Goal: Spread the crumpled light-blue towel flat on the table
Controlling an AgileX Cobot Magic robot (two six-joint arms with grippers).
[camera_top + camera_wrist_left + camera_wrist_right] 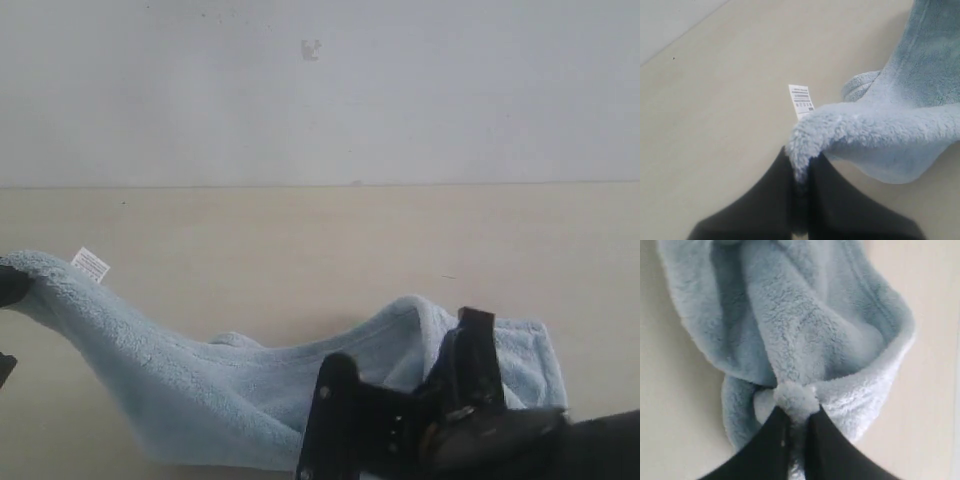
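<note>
Pale light-blue towel (pixel 190 385), white printed label (pixel 90 264); beige table (pixel 300 250); black grippers.

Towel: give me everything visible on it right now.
Pale blue fluffy terry towel, not flat: stretched in a sagging band between two pinched ends, folds bunched mid-span. Left gripper clamps the corner by the white printed label; right gripper clamps a gathered wad. Its middle seems to rest on the beige table.

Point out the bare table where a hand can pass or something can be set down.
The widest bare stretch of table runs between the wall and the towel, from the label across to the right. Crowded: below it in the exterior view, where the left gripper and right gripper pinch the towel.
</note>
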